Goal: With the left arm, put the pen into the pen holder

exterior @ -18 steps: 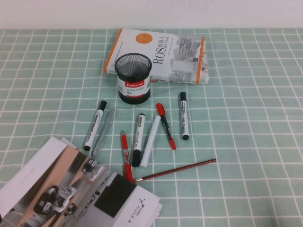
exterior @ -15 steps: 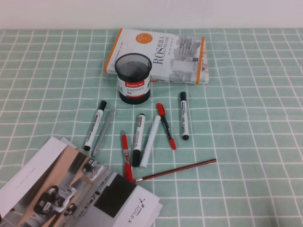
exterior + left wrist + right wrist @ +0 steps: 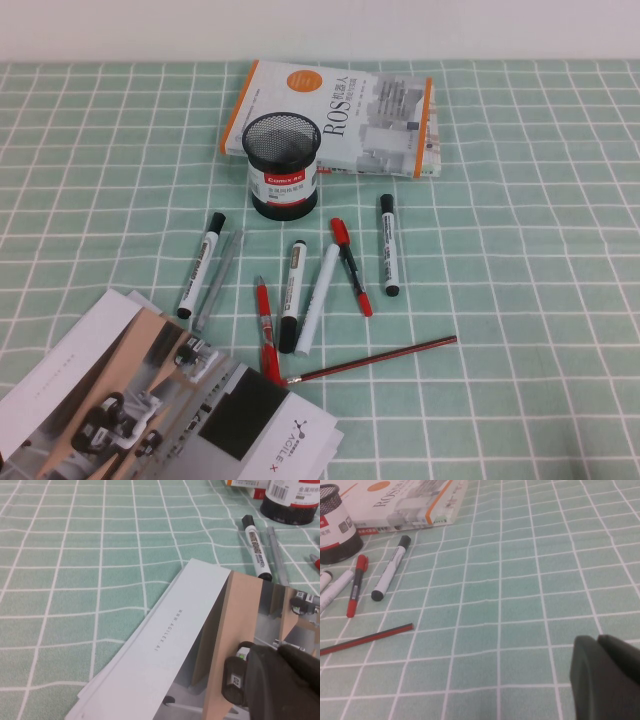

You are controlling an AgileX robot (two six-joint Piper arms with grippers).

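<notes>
left wrist view: left gripper [image 3: 280,680] cropped over brochure [image 3: 165,645], grip unclear; right gripper [image 3: 607,675] likewise.

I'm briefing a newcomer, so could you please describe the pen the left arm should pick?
Start at the black mesh pen holder. Nearer and to its left lies a white black-capped marker, leftmost pen, beside a translucent grey pen.

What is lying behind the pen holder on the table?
An orange-edged book lies flat behind the pen holder, which covers its near corner. Neither the left hand nor the right hand is close.
</notes>
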